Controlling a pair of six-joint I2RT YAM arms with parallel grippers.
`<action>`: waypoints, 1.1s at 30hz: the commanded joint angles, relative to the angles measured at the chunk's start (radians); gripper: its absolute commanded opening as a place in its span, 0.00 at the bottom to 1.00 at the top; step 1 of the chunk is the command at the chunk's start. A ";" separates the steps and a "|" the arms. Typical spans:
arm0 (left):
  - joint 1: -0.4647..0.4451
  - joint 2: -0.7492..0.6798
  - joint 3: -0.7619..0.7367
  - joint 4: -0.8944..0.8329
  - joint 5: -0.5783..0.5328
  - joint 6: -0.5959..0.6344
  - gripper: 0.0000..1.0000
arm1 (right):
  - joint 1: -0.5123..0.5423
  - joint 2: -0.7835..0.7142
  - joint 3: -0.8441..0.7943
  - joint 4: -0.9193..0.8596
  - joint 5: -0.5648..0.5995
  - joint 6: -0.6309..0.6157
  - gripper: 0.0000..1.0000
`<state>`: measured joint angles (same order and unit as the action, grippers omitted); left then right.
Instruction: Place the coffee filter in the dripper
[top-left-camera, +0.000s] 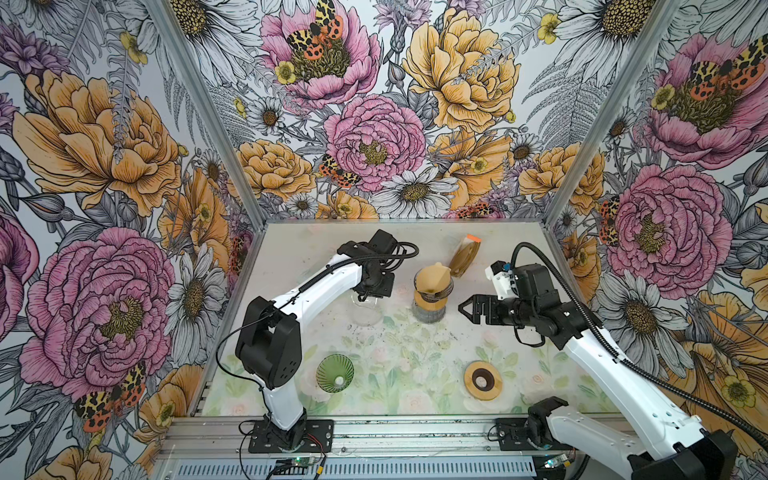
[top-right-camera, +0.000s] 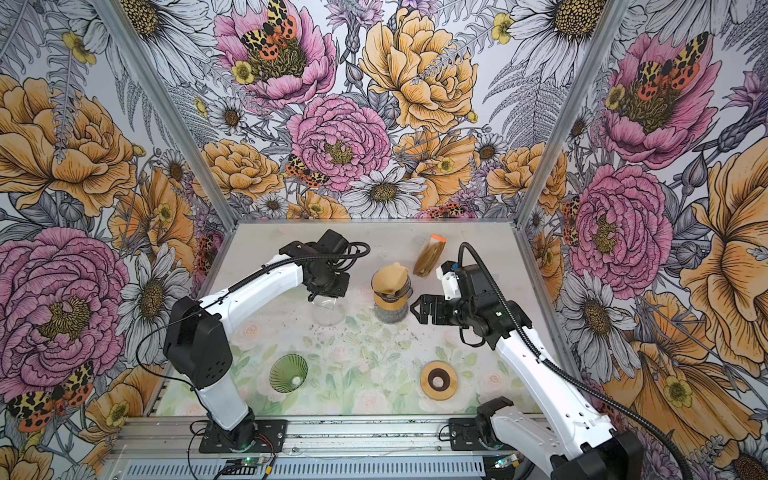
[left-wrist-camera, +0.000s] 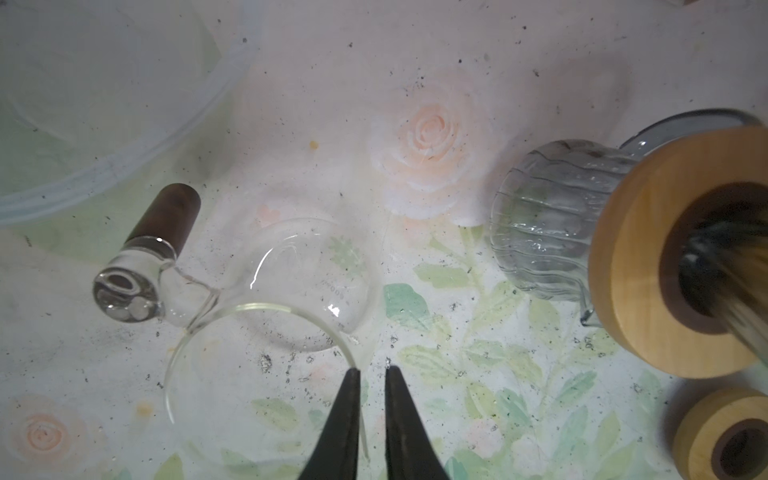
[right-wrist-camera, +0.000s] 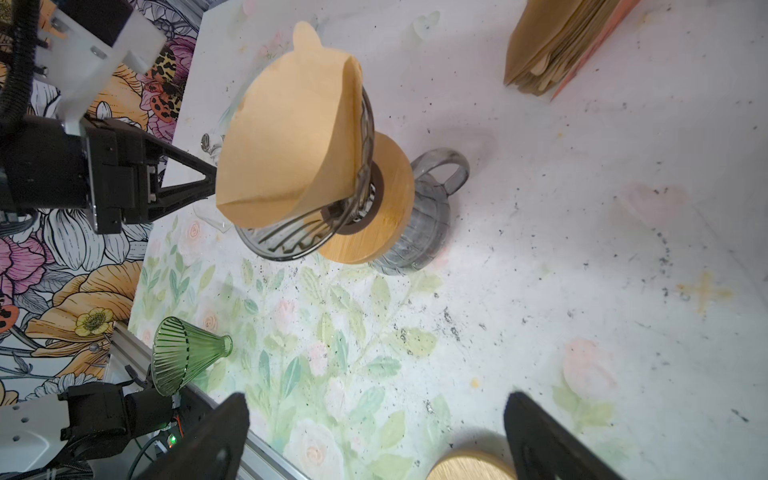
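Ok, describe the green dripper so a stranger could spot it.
On the table, near the front edge beside the left arm, sits the green dripper. Unlike the grey dripper farther back, which holds the coffee filter, it is ribbed green glass and empty.

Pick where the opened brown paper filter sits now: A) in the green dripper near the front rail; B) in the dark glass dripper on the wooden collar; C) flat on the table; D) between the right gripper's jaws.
B: in the right wrist view the filter stands in the dark glass dripper on the wooden collar, the green dripper is empty, and the right gripper is open, holding nothing.
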<state>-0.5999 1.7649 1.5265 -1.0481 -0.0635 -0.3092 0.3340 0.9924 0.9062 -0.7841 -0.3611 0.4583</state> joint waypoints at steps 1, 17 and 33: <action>-0.014 0.011 0.007 0.008 -0.030 -0.048 0.15 | -0.001 -0.032 -0.036 0.006 0.008 0.038 0.97; -0.032 -0.268 -0.057 0.095 0.029 -0.061 0.39 | 0.116 -0.007 -0.086 -0.040 0.158 0.098 0.88; 0.154 -0.651 -0.395 0.408 0.496 0.007 0.99 | 0.364 0.053 -0.211 -0.073 0.327 0.289 0.61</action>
<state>-0.4721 1.1557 1.1435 -0.7292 0.2802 -0.3431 0.6712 1.0348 0.7158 -0.8486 -0.0887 0.6914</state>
